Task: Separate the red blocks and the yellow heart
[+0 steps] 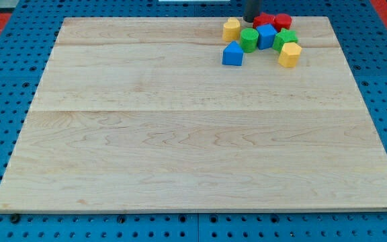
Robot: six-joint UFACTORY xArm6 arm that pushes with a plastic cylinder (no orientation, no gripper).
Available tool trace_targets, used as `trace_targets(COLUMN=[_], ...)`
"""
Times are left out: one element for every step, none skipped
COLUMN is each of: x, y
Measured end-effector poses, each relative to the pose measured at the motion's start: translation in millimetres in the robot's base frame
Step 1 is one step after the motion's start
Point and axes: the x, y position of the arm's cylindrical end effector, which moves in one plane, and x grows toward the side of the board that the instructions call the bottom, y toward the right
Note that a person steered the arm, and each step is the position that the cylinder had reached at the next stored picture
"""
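Blocks crowd the top edge of our wooden board, all gathered close about my tip, the lower end of the dark rod that comes down from the view's top. We carry no pincer, so nothing on it opens, closes or clamps; the rod ends bare.

Just to the view's left of my tip sits the yellow heart, near it but whether touching we cannot tell. Just to the view's right of my tip are the two red blocks: one red block hard beside the rod, and the red cylinder beyond it.

Below my tip lie the green cylinder and the blue cube. Further below, the blue block with a peaked top. Down and to the right, the green block and the yellow block.
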Motion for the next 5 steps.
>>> trace_targets(x=[4.8, 18.4, 6.2, 6.6, 28.8], y=[-8.6, -29.5, -49.5, -94.9, -88.1])
